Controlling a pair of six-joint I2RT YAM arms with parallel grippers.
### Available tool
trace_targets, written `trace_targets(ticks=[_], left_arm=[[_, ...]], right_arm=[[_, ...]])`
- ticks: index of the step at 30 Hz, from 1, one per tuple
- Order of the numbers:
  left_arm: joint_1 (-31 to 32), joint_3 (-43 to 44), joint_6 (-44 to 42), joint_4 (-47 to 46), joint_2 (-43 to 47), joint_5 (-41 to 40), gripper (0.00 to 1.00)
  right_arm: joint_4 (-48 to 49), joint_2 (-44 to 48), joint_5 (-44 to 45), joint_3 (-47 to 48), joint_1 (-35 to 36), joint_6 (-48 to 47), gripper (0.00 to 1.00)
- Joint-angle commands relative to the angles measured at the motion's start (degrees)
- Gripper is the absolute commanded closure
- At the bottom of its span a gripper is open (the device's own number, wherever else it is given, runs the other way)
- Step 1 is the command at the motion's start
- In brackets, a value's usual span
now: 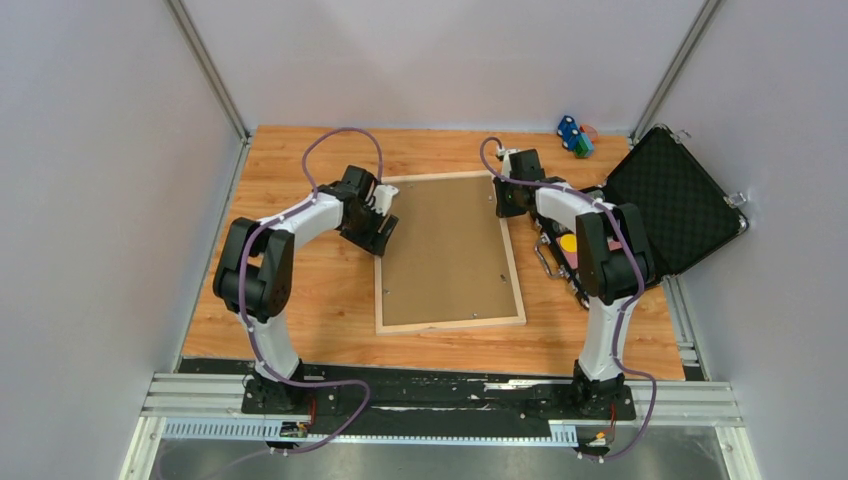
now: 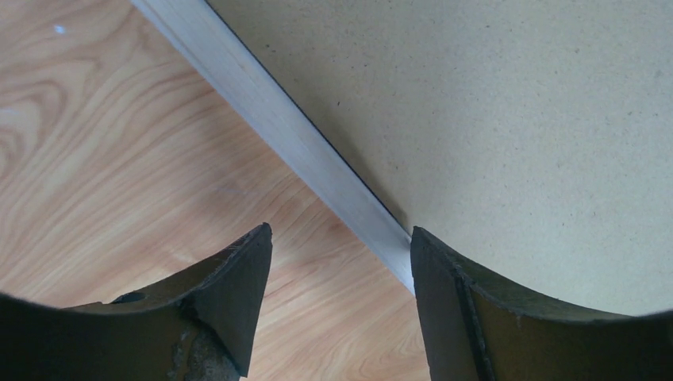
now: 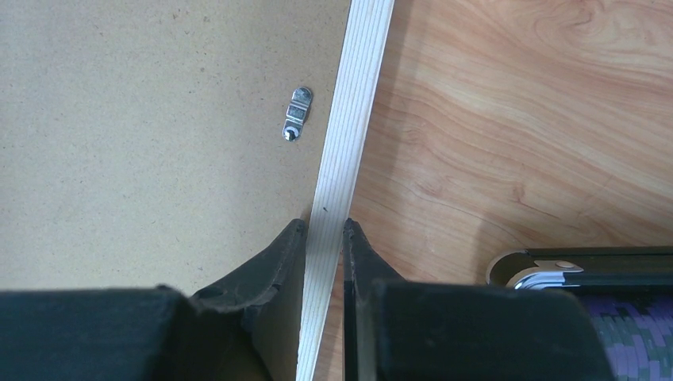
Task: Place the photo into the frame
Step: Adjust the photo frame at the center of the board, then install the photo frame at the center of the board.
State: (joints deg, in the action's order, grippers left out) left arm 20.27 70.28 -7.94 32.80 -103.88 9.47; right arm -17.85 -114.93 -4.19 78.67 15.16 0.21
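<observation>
Pale wood rails bound the frame (image 1: 451,323), which lies face down in the middle of the table (image 1: 320,300). Its long sides run from the near edge toward the far edge, and the brown backing board (image 1: 447,250) is seated in its back. The photo shows in no view; whether it lies under the board I cannot tell.

The right end effector (image 3: 325,226) pinches the right rail close to the frame corner nearest the table's far right corner. One finger is on the board side and one on the table side, with a small metal turn clip (image 3: 297,113) just beside. The left end effector (image 2: 341,238) stands spread astride the left rail, gripping nothing that I can make out.

I judge the frame light and stiff, but its pane is fragile and its thin rails are apt to twist. It is best held by opposite rails, not by the board, and lifted level.
</observation>
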Motion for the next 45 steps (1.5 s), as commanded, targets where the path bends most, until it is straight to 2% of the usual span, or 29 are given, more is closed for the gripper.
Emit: trace_targets(ticks=[1,11,12,19,27,29,32,38,41,45], left_arm=[[-0.24,3.38,2.64,1.24,-2.77,3.14,0.29],[-0.80,5.38,4.80,1.91,-5.87,6.00,0.46],[-1.09,5.54,6.13,2.21,-6.88,6.45,0.51],[-1.72,6.44,9.26,2.89,-9.19,5.11,0.61],[-2.51,8.25,9.09,3.63,-11.52,4.12,0.83],[-2.79,7.99,9.21,3.40,-11.34,4.02,0.89],[-2.87,7.05,9.53,2.79,-10.90,3.60,0.99],[-2.91,5.88,10.00,1.75,-10.88,2.94,1.00],[-2.94,5.68,10.10,1.54,-11.07,2.50,1.00],[-2.96,5.49,10.01,1.39,-11.09,2.33,1.00]], right_arm=[[-2.02,2.61,-3.28,-1.16,0.18,1.08,1.00],[-2.05,2.15,-3.25,-1.38,0.20,0.94,1.00],[-2.03,2.14,-3.28,-1.50,0.15,1.02,1.00],[-2.11,4.85,-4.79,-3.75,0.22,2.16,0.98],[-1.33,9.65,-6.09,-7.80,0.14,3.00,0.96],[-1.33,9.74,-5.95,-7.73,0.17,3.05,0.92],[-1.38,9.21,-5.56,-6.89,0.09,3.25,0.79],[-1.82,8.51,-3.96,-4.55,0.11,4.00,0.57],[-2.36,7.89,-3.39,-2.81,0.08,3.88,0.52],[-3.79,5.45,-2.50,1.06,0.02,4.05,0.50]])
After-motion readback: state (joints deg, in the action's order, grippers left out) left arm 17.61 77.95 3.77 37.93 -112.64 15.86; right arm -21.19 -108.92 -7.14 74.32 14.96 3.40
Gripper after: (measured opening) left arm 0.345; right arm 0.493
